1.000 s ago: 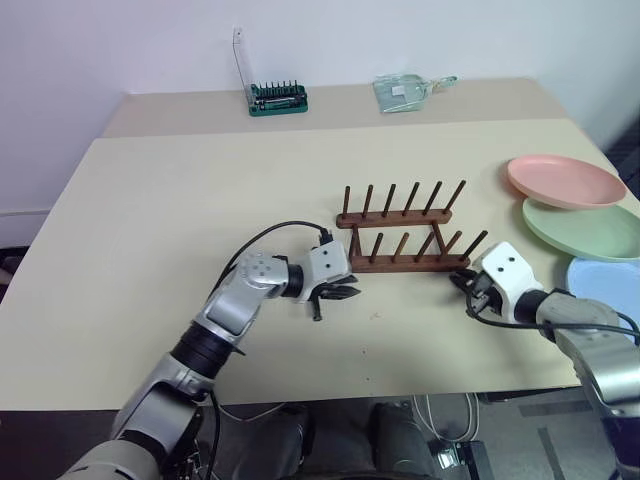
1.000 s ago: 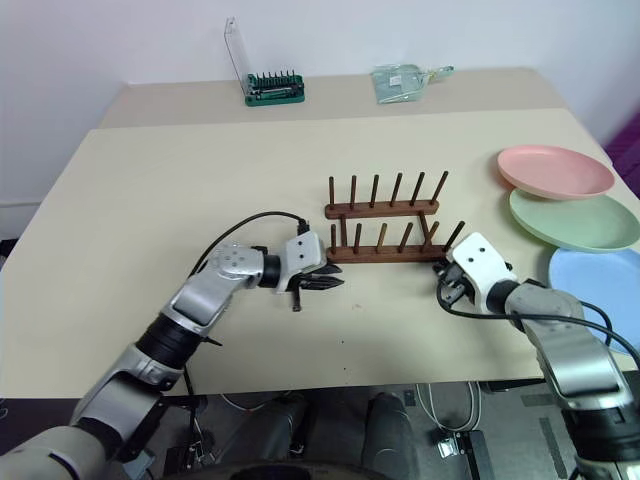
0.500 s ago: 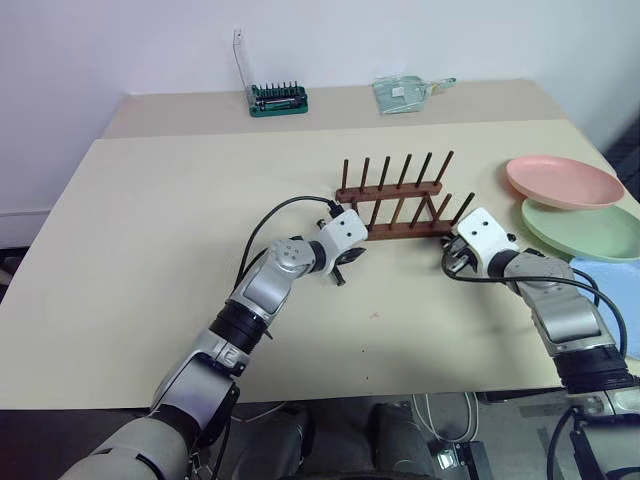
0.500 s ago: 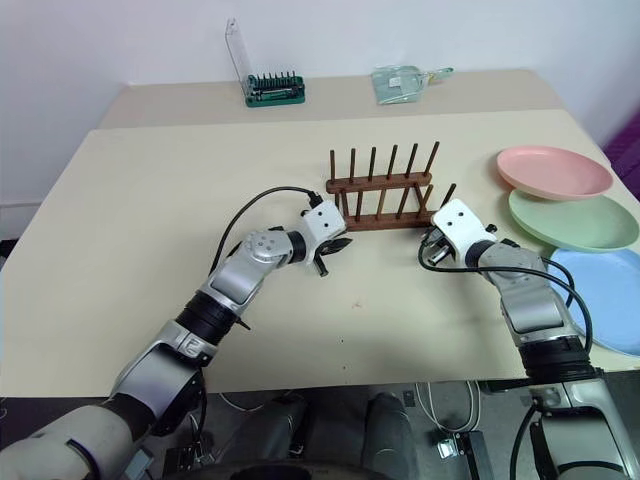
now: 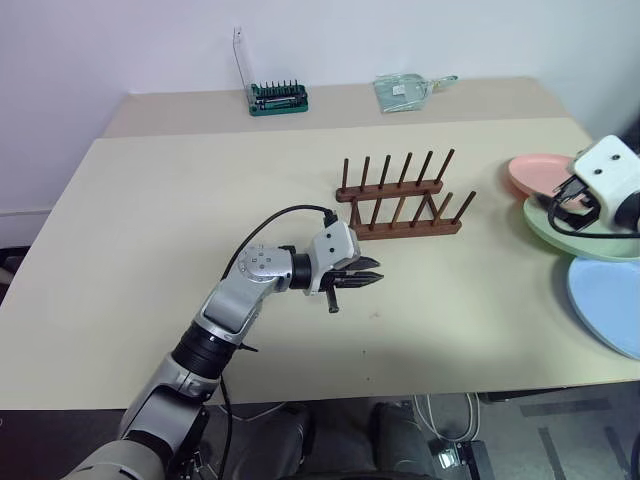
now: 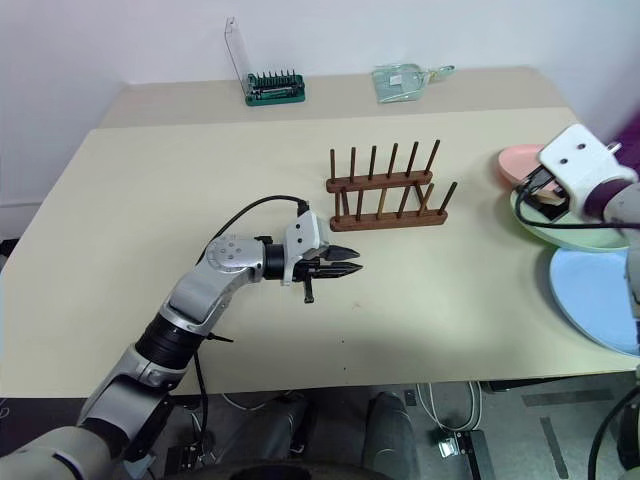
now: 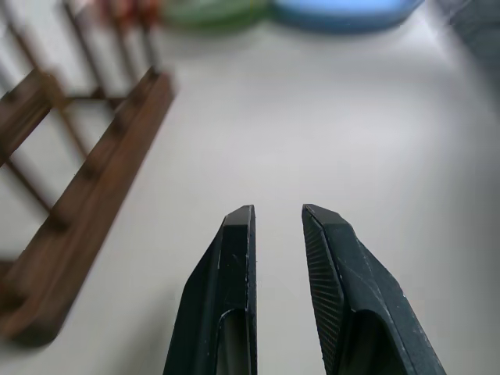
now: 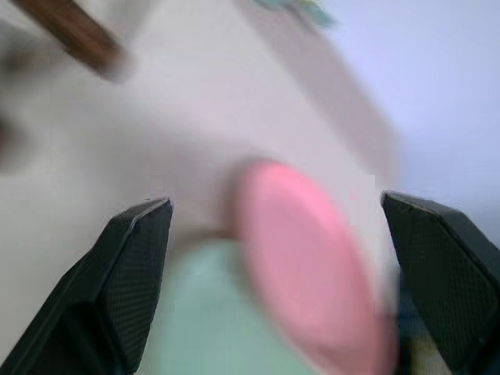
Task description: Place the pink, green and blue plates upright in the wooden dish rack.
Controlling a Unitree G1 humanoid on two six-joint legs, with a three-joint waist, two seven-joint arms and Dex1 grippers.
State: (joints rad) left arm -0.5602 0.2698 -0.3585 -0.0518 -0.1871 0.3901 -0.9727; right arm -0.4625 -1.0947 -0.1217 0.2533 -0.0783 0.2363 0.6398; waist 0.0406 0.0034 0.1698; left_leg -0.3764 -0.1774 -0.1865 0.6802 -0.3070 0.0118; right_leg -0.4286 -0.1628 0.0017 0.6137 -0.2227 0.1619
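The wooden dish rack (image 5: 400, 203) stands with no plates in it at the middle of the table, its pegs upright. At the right edge lie the pink plate (image 5: 532, 172), the green plate (image 5: 585, 237) and the blue plate (image 5: 605, 300), all flat. My left gripper (image 5: 372, 279) is shut and holds nothing; it hovers just in front of the rack's left end, pointing right. My right gripper (image 8: 273, 205) is open and hangs above the pink plate (image 8: 305, 258) and green plate (image 8: 203, 320), apart from both.
A green screwdriver-bit holder (image 5: 278, 99) and a clear packet (image 5: 405, 92) sit on the far table surface by the wall. Bare tabletop (image 5: 180, 220) spreads left of the rack. The plates reach the table's right edge.
The rack sits farther back than a second ago. My right gripper left its right end, rose, swung right over the plates and opened. My left gripper drew back from the rack's left end.
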